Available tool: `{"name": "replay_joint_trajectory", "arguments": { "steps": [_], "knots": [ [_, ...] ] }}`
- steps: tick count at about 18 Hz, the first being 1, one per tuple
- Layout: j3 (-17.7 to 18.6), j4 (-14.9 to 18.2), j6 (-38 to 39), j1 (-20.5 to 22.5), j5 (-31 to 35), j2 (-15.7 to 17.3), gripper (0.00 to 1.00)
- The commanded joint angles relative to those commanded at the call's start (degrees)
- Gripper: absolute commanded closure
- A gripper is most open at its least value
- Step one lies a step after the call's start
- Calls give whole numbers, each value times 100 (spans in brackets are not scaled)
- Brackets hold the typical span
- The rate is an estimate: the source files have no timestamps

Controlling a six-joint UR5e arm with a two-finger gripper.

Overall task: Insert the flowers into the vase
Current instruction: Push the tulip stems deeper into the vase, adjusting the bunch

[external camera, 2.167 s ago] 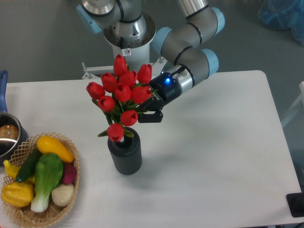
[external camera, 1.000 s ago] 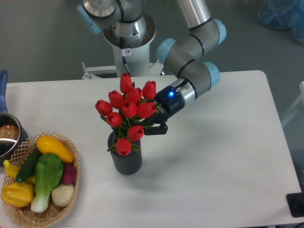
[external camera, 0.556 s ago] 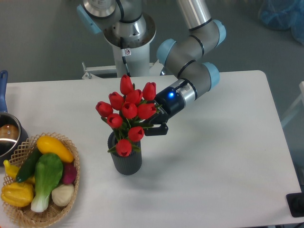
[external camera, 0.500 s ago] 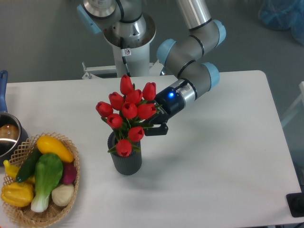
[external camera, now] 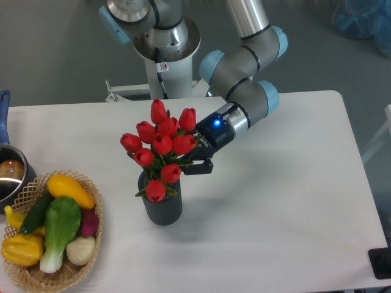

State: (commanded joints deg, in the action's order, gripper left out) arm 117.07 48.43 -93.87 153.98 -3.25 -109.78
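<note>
A: where are the flowers (external camera: pixel 160 143)?

B: Sitting in the vase (external camera: pixel 161 204), claw (external camera: pixel 194 160) clamped on the bunch. Veggie basket (external camera: pixel 36 278) and pot (external camera: pixel 10 177) sit left on the table (external camera: pixel 275 201).

bright, even overhead light | soft shadows | mild blur | no glare

A robotics lab is showing here: a grey-and-blue industrial arm (external camera: pixel 244 58) is standing on its pedestal behind a plain white desk (external camera: pixel 275 201), bare grey floor (external camera: pixel 55 55) stretching beyond, props sitting around.
</note>
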Motion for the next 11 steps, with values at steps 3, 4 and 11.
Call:
{"name": "replay_joint_trajectory", "arguments": {
  "steps": [3,4,11],
  "knots": [
    [9,0,0,0,9,0,81],
    [9,0,0,-9,9,0,81],
    [9,-9,-176,-9,44,-105,81]
  ]
}}
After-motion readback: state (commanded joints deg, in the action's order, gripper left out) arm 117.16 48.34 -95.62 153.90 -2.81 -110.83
